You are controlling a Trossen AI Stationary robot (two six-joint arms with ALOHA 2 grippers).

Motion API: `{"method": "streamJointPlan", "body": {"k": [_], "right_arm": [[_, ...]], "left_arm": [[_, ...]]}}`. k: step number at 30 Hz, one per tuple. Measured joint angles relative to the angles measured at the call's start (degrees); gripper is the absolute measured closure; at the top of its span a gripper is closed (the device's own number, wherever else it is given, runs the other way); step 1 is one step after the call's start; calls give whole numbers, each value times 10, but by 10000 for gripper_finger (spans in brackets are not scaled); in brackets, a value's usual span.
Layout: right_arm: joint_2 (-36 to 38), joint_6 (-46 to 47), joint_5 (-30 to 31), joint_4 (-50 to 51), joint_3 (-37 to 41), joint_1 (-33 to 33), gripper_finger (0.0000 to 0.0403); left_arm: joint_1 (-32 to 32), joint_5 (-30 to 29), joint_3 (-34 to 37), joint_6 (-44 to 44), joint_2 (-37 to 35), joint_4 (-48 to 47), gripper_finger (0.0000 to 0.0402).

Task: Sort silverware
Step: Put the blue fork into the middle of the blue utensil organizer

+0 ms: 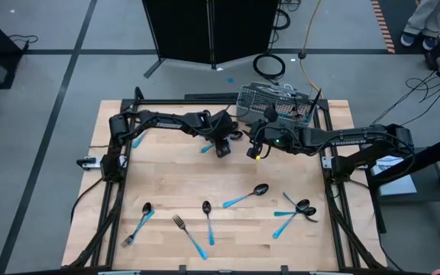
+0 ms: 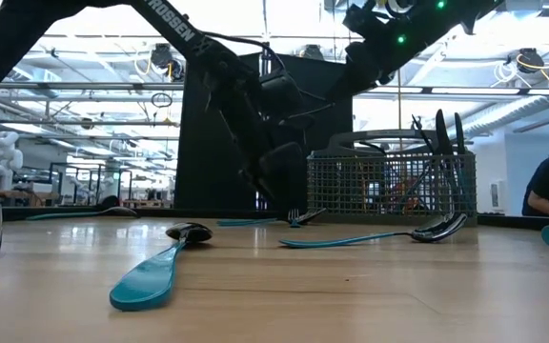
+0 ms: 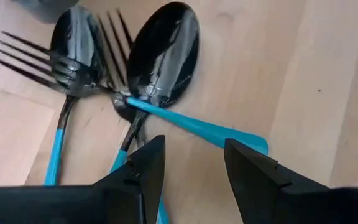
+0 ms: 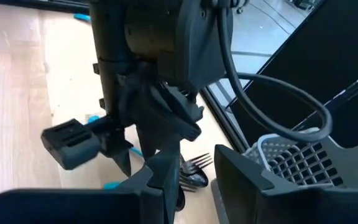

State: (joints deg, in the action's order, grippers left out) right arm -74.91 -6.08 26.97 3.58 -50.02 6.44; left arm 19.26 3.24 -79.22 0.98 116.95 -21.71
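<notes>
A small pile of silverware lies on the table's far middle: a dark fork [image 3: 163, 56] with a blue handle [image 3: 197, 127] rests across two spoons [image 3: 23, 59] and a second fork [image 3: 76, 43]. My left gripper [image 3: 194, 146] stands open just above the pile's handle ends, slanting down, and the top fork's handle tip lies just beyond its fingertips. In the high view, this gripper [image 1: 221, 149] is over the blue handle [image 1: 206, 147]. My right gripper [image 1: 254, 151] hangs higher, close to the right of the left one, open and empty [image 4: 191, 158], and faces the left hand.
The grey wire basket [image 1: 273, 103] stands at the far edge just behind both grippers, with several pieces upright in it. Loose silverware lies on the near half: a spoon [image 1: 145, 210], a fork [image 1: 182, 225], spoons [image 1: 207, 214] [image 1: 254, 191], and a crossed pair [image 1: 300, 208].
</notes>
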Motion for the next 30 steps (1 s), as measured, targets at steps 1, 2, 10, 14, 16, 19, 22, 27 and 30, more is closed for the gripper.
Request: {"method": "streamJointPlan", "body": {"k": [1, 2, 10, 14, 16, 19, 22, 27, 30], "right_arm": [[0, 5, 0, 3, 0, 0, 309], [0, 7, 0, 6, 0, 0, 309], [0, 24, -1, 21, 0, 0, 309], [0, 29, -3, 21, 0, 0, 309], [0, 43, -3, 17, 0, 0, 309], [0, 69, -3, 10, 0, 0, 309], [0, 103, -3, 9, 0, 0, 309], [0, 240, -5, 11, 0, 3, 309], [-5, 324, -29, 23, 0, 12, 309]], "left_arm": [[2, 1, 2, 9, -5, -6, 240], [5, 2, 6, 13, -11, -10, 240], [52, -14, 166, 0, -191, 98, 240], [73, -17, 313, -41, -298, 268, 240], [76, -17, 385, -57, -336, 385, 240], [77, -17, 468, -61, -369, 549, 240], [84, -17, 508, -23, -386, 654, 240], [100, -7, 505, 25, -405, 680, 240], [111, 43, 505, 28, -410, 677, 240]]}}
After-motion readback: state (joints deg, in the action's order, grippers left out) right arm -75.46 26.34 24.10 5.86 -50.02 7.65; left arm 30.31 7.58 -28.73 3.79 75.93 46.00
